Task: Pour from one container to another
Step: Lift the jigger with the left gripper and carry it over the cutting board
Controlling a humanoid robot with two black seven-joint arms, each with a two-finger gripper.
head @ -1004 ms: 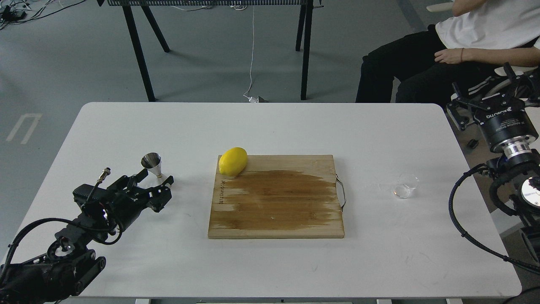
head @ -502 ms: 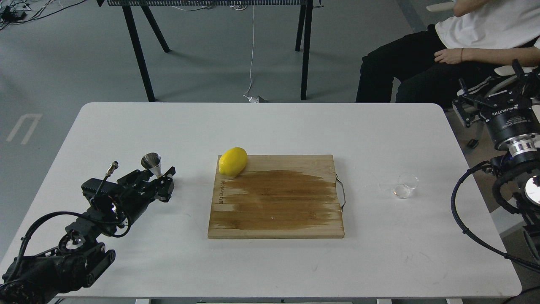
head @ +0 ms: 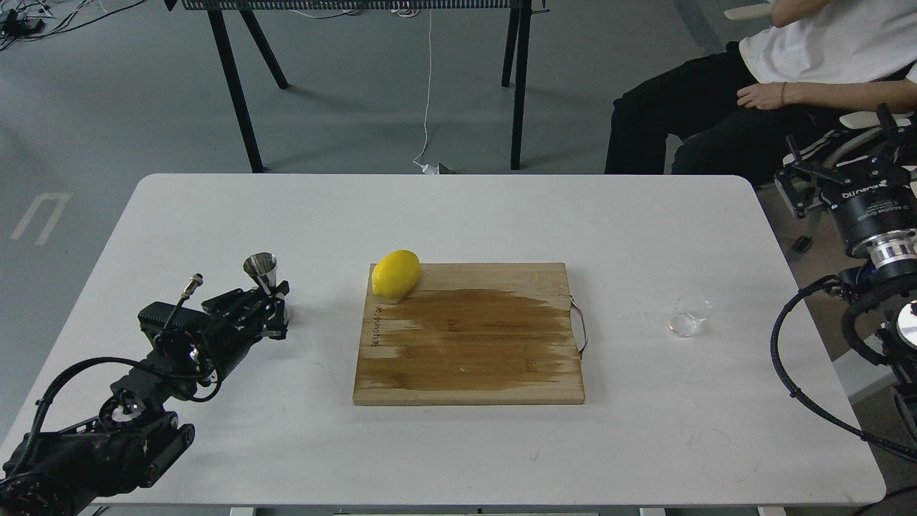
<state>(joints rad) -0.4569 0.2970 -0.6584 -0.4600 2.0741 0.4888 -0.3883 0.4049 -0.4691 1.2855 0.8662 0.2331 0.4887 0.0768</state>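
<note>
Jigger [head: 261, 270]: it stands up on the table [head: 458, 215], left of the board [head: 469, 333], with its wide mouth up.
Left claw [head: 276, 312]: it is right at the low part of the jigger, fingers on both sides. I cannot tell if it is pinching yet.
Cup [head: 686, 319]: it sits on the table, right of the board, far from the jigger. No claw is near it.
Right claw [head: 838, 179]: it is up off the table's right edge, fingers spread, holding nothing.
Lemon [head: 395, 274]: it lies on the board's far left corner.
Risk one: the jigger is thin in the middle and shiny, so a bump or a crooked squeeze may tip it or let it slip.
Risk two: the cup is see-through and hard to spot, so the right claw may miss it or knock it over.
Risk three: the jigger's mouth is small, so the pour may spill on the table.
</note>
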